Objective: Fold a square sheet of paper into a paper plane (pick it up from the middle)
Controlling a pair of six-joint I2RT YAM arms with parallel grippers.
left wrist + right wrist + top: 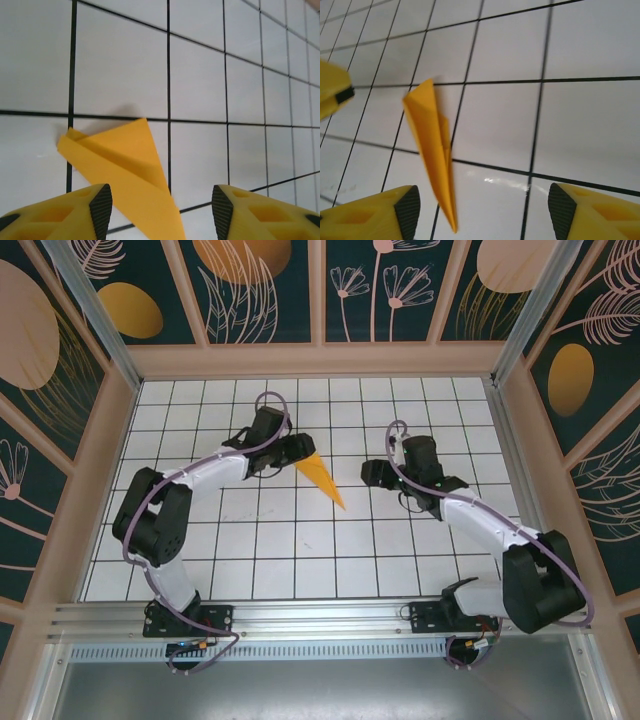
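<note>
Between the left gripper (162, 207) fingertips, low in its wrist view: the paper plane (125, 165), a folded orange-yellow dart. Jaws partly spread, nothing clamped. The plane's edge runs just beside the left-hand pad (101, 205), with a clear gap to the other pad. Can't tell if it touches that pad.

The plane lies on the white grid floor (210, 75). Its wide end is out past the fingers and the body narrows back in between them. One flap is lifted slightly, with a shadow beyond it.

Left arm (200, 472) pose, from the top view: elbow folded out to the left near its base, forearm stretched forward and to the right over the floor, wrist tipped down with the fingers at the plane's wide end.

Right arm (480, 520): elbow out to the right, forearm angled forward and left, wrist bent down toward the floor. Right gripper (485, 212) has its jaws wide and holds nothing. In its wrist view the plane sits ahead of the fingertips, nearer the left-hand finger (407, 212), sharp tip pointing back toward the gripper and clear of both pads.

From above, the plane sits between the two grippers, right at the left one and apart from the right one.
</note>
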